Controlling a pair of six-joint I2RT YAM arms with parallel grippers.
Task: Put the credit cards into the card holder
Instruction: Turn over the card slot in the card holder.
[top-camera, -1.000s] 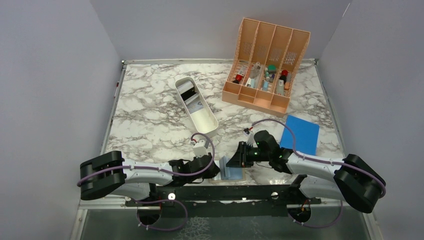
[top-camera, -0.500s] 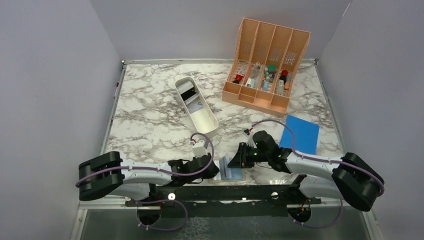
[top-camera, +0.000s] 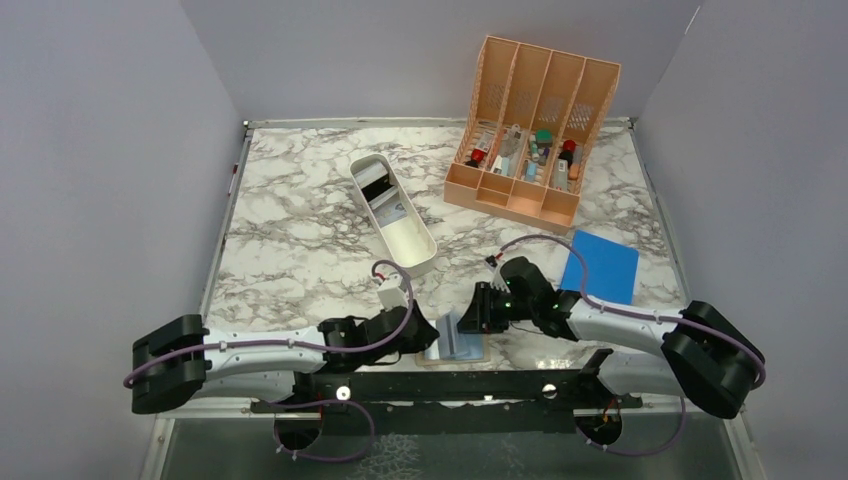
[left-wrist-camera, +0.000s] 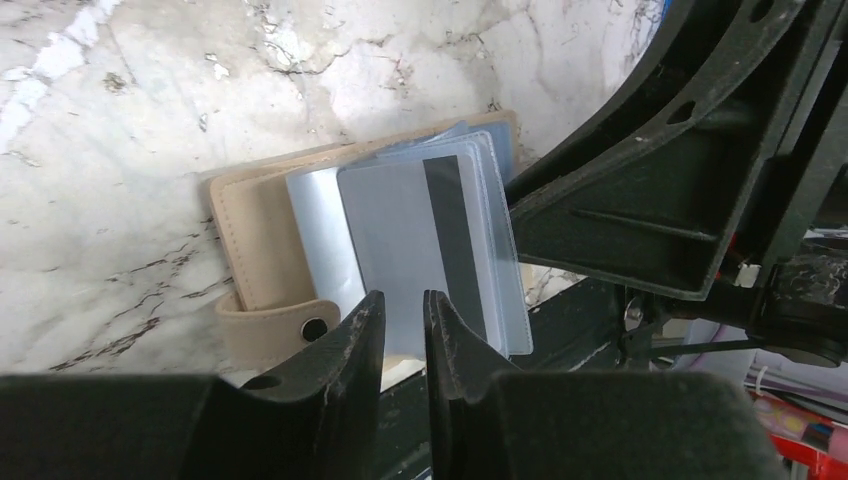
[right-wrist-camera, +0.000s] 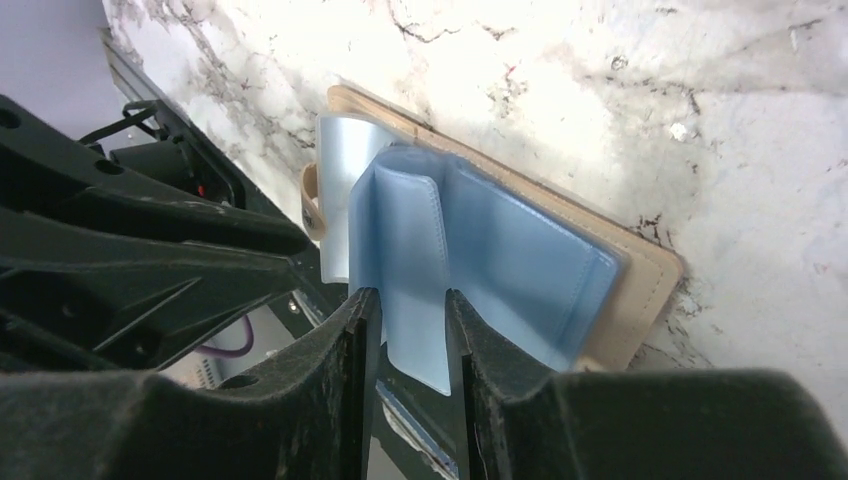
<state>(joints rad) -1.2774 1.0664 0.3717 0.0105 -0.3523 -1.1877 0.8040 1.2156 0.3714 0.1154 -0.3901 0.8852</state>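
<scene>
The left gripper (left-wrist-camera: 402, 312) has its two dark fingers pressed almost together, holding nothing, just above the lower edge of a pale grey plastic card with a black stripe (left-wrist-camera: 395, 235). The card lies over the clear sleeves of the open card holder, a small tan-brown folding wallet (left-wrist-camera: 250, 225). The wallet rests flat on the white marble-patterned table (top-camera: 300, 240) at its near edge, between the two arms. Its strap with the small snap button (left-wrist-camera: 314, 327) sticks out just beside the left fingers.

Facing it, the right gripper (right-wrist-camera: 405, 300) is part open at a blue-grey plastic pocket leaf (right-wrist-camera: 405, 225) of the wallet, which stands up off the other leaves. The two grippers are close together over the wallet.

Farther back on the table sits a long white oblong tray (top-camera: 420, 250), set at an angle, with a black card and a paler one (top-camera: 373, 180) at its far end. A flat bright-blue rectangle (top-camera: 600, 268) lies to the right. A peach slotted organizer (top-camera: 535, 90) holding small items stands at the back.
</scene>
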